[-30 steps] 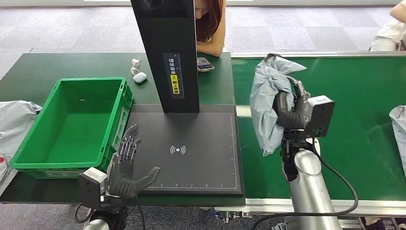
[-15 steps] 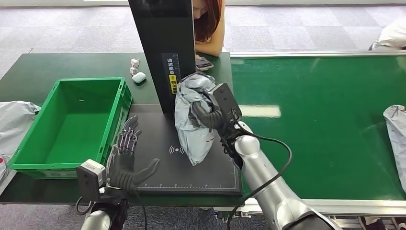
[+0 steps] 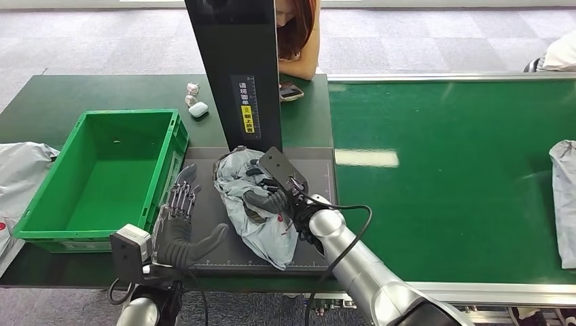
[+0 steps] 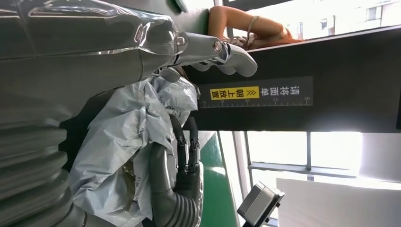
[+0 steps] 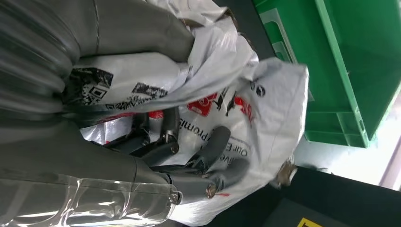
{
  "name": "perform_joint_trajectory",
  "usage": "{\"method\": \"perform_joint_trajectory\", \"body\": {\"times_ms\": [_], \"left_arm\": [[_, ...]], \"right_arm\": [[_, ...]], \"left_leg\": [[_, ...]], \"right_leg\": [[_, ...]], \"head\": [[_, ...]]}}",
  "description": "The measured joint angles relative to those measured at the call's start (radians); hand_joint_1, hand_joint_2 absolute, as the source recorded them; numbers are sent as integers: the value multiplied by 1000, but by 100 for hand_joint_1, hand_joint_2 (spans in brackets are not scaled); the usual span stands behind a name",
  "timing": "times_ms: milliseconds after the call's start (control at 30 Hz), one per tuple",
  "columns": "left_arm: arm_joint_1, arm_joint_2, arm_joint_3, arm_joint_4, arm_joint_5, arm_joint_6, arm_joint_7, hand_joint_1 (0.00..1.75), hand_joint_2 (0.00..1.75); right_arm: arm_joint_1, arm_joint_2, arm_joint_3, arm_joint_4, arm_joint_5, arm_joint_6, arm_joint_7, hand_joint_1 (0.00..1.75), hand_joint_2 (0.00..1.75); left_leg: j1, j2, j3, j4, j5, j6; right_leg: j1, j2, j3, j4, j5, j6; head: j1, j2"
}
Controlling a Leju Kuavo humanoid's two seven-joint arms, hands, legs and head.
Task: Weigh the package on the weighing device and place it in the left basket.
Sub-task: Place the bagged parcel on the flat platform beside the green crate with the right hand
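Right hand (image 3: 272,197) grasped the grey package (image 3: 255,214), which lay on the black weighing device (image 3: 312,231); left hand (image 3: 178,227) rested released beside it.

The head view is evenly and brightly lit from overhead, sharp across the frame. A pale rectangular reflection lies on the green conveyor belt (image 3: 448,176), with a fainter sheen farther right. The black upright column (image 3: 238,75) shows a soft gloss near its top. Shadows under the green basket (image 3: 41,197) and the package (image 3: 255,204) are faint and short.

In the left wrist view, the windows behind are blown out to white, and the column's underside falls dark against them. Bright streaks of glare run along the left hand (image 4: 118,52), whose near cover is blurred.

The right wrist view is softer; the right hand (image 5: 94,156) is out of focus with specular highlights, and the far corner is overexposed.
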Motion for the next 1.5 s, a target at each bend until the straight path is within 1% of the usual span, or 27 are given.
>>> {"method": "perform_joint_trajectory", "body": {"times_ms": [100,167,267,333,400,567,633,667,733,767,800,867,933,1000,1100,1233,1433,1467,1500], "left_arm": [[-7,1,-3,3,-1,8,1,0,175],[-7,3,-4,3,-3,16,0,0,175],[-6,6,-4,3,-9,32,-7,0,175],[-5,8,-4,3,-16,40,-14,0,175],[-5,9,-4,3,-21,43,-17,0,175],[-5,9,-4,3,-21,44,-18,0,175],[-4,11,-4,4,-48,58,-24,0,175],[-4,14,-4,4,-96,72,-19,0,175],[-17,23,-15,4,-284,89,31,0,175],[-26,28,-24,5,-383,92,64,0,175],[-39,34,-35,8,-467,80,99,0,175],[-69,43,-58,26,-576,32,159,0,175],[-122,52,-87,77,-691,-36,216,0,175],[-188,56,-118,161,-764,-83,238,0,175],[-286,57,-154,296,-807,-116,240,0,175],[-395,53,-213,473,-853,-159,235,0,175],[-533,38,-339,729,-890,-171,192,0,175],[-556,36,-362,768,-887,-170,180,12,175],[-578,34,-384,802,-883,-169,169,55,175]], "right_arm": [[-4,-2,0,0,-25,-12,-19,0,175],[-3,-8,-3,-17,-59,-14,-54,0,175],[17,-25,-25,-90,-160,-8,-122,0,175],[38,-37,-43,-149,-218,-9,-153,0,175],[47,-42,-48,-172,-237,-11,-164,0,175],[48,-42,-49,-174,-239,-11,-165,0,175],[91,-60,-68,-264,-286,-14,-192,0,175],[134,-73,-87,-353,-320,-18,-212,0,175],[249,-96,-143,-560,-385,-24,-250,0,175],[300,-104,-169,-647,-407,-26,-264,0,175],[335,-108,-189,-699,-421,-27,-274,0,175],[362,-111,-212,-742,-436,-27,-285,0,175],[380,-112,-237,-779,-451,-27,-292,0,175],[395,-112,-262,-817,-459,-27,-292,0,175],[421,-112,-293,-873,-460,-26,-289,0,175],[453,-112,-321,-935,-461,-25,-290,0,175],[474,-112,-343,-991,-479,-19,-308,0,175],[475,-112,-346,-999,-483,-19,-311,0,175],[477,-112,-348,-1006,-488,-19,-314,0,175]], "left_leg": [[0,0,0,0,0,0],[0,0,0,0,0,-1],[0,0,0,0,0,-1],[0,0,0,0,0,-1],[0,0,0,0,0,-1],[0,0,0,0,0,-1],[0,0,0,0,0,-1],[0,0,0,0,0,-1],[0,0,0,0,0,-1],[0,0,0,0,0,-1],[0,0,0,0,0,-1],[0,0,0,0,1,-2],[0,-1,0,0,1,-2],[0,-1,0,0,2,-3],[0,0,0,0,2,-3],[0,0,0,0,2,-3],[0,-2,1,0,2,-3],[0,-3,3,-1,2,-3],[0,-4,4,-1,2,-3]], "right_leg": [[0,0,0,0,0,-1],[0,0,0,0,1,-1],[0,0,0,0,1,-1],[0,0,0,0,1,-1],[0,0,0,0,1,-1],[0,0,0,0,1,-1],[0,0,0,0,1,-1],[0,0,-1,0,1,-1],[0,0,-1,0,0,-1],[0,0,-1,0,0,-2],[0,0,-1,0,0,-2],[0,-1,-1,0,1,-2],[0,-1,-1,0,1,-2],[0,-1,-1,0,2,-3],[0,-1,-1,0,3,-5],[0,0,-1,0,3,-5],[0,-2,1,0,3,-5],[0,-3,3,0,2,-5],[0,-5,6,0,1,-4]], "head": [[0,0],[0,0],[0,0],[0,0],[0,0],[0,0],[0,0],[0,0],[0,0],[0,0],[0,0],[0,0],[0,0],[0,0],[0,0],[0,0],[0,0],[0,0],[0,0]]}}
